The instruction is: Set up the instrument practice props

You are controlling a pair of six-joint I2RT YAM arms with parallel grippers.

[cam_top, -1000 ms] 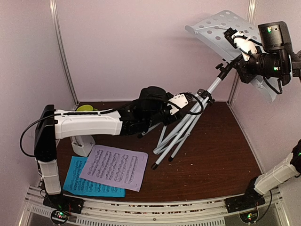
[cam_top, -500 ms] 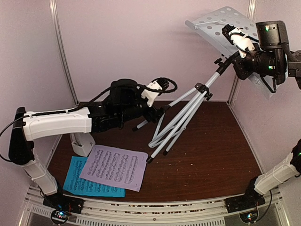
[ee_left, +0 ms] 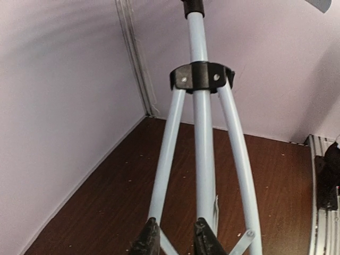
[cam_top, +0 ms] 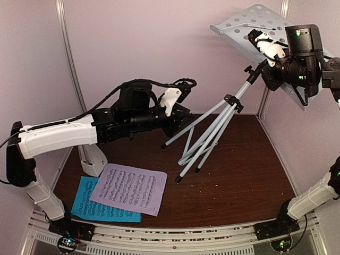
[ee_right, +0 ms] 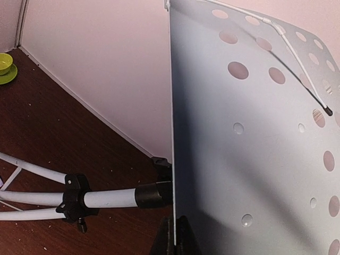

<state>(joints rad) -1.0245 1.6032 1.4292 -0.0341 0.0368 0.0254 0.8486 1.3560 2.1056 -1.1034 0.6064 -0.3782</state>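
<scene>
Music stand (cam_top: 240, 87) is the prop in hand, and it is not standing on its own. It hangs tilted across the far right of the scene. Its perforated tray (cam_top: 249, 24) is up at about 1 o'clock in the overhead view, and its tripod legs (cam_top: 202, 142) slant down toward the middle of the tabletop (cam_top: 244, 170). We cannot tell whether any foot bears on the wood.

The right pincer (ee_right: 174, 236) is clamped on the tray's edge and carries the stand from above. The left pincer (ee_left: 175, 239) sits low among the legs, below the black collar (ee_left: 202, 77). Its fingers are only narrowly apart, with only a thin brace running down between them. We cannot tell whether they grip the brace or merely straddle it.

One leg is splayed out toward 9 o'clock while the other two lie close together. We judge that the step in hand is spreading the tripod.

The lilac page (cam_top: 129, 188) lies at 7 o'clock, overlapping the cyan page (cam_top: 93, 207) beneath it. The white metronome (cam_top: 93, 159) stands just beyond them at 8 o'clock, partly hidden under the left arm. All three look untouched.

Next, we think the left pincer needs a sure hold on one leg and an outward pull. The right pincer must keep the tray steady while that happens. Once the remaining legs have opened, the stand can be brought upright and lowered onto its feet. If the tray is let go before that, the stand will likely topple.
</scene>
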